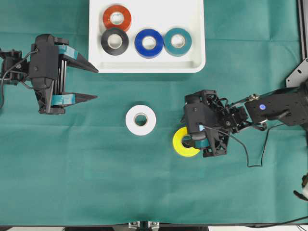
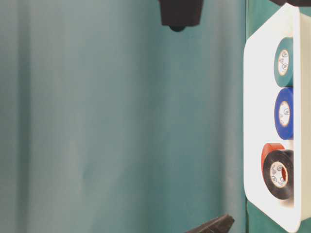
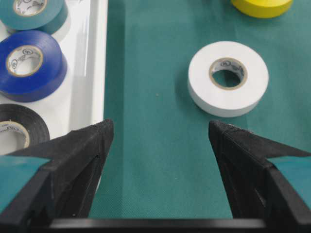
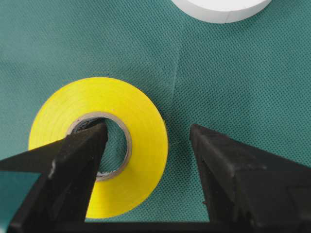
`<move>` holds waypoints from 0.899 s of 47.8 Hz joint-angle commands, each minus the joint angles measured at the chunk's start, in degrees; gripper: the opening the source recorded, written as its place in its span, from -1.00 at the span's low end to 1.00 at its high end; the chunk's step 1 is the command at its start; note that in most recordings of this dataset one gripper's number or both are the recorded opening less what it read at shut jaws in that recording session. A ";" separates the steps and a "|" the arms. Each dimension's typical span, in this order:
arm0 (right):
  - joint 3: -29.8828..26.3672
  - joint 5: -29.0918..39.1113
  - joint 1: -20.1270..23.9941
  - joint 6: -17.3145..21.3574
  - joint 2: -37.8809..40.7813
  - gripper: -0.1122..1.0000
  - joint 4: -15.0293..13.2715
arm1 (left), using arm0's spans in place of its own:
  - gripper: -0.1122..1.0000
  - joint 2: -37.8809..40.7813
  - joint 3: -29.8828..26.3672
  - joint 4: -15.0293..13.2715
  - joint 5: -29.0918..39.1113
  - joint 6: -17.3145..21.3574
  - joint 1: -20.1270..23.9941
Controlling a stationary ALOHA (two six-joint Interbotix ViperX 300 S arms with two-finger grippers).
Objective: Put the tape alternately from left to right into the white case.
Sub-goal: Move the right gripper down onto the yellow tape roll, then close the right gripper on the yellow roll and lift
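The white case (image 1: 147, 66) holds the red-orange tape (image 1: 116, 18), black tape (image 1: 115, 41), blue tape (image 1: 148, 43) and teal tape (image 1: 177, 41). A white roll (image 1: 140, 120) lies flat on the green cloth, with a yellow roll (image 1: 185, 143) to its right. My right gripper (image 4: 148, 131) is open and low over the yellow roll (image 4: 97, 145). One finger is in its core hole and the other is outside the ring, clear of it. My left gripper (image 1: 96, 83) is open wide beside the case's left corner, holding nothing, with the white roll (image 3: 228, 77) ahead of it.
Green cloth covers the whole table. A metal frame bracket (image 1: 298, 72) stands at the right edge behind the right arm. The case's rim (image 3: 92, 73) runs close to my left gripper's left finger. Cables (image 1: 250, 154) trail from the right arm.
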 commanded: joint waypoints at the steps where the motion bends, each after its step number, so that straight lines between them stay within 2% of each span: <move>1: -1.23 0.62 0.26 0.18 0.26 0.51 0.00 | 0.80 -0.35 -0.97 -0.09 -0.35 -0.09 -0.18; 12: -2.20 1.76 0.26 0.26 1.32 0.50 -0.09 | 0.80 -0.35 -1.23 -0.18 -0.44 -0.09 -0.18; 18: -2.37 1.67 0.26 0.26 1.41 0.42 -0.09 | 0.80 -0.35 -1.05 -0.09 -0.44 -0.09 -0.09; 22: -2.55 1.41 0.26 0.26 1.41 0.24 -0.09 | 0.80 -0.35 -0.97 -0.09 -0.44 -0.09 -0.18; 26: -3.08 1.76 0.26 0.18 1.32 -0.14 -0.09 | 0.80 -0.35 -1.05 -0.09 -0.44 -0.09 -0.18; 28: -3.25 1.76 0.26 0.18 1.32 -0.23 -0.09 | 0.80 -0.35 -1.05 -0.09 -0.44 -0.09 -0.09; 43: -3.96 1.76 0.26 -0.44 -0.35 -0.23 -0.18 | 0.80 -0.35 -1.23 -0.09 0.35 -0.09 -0.18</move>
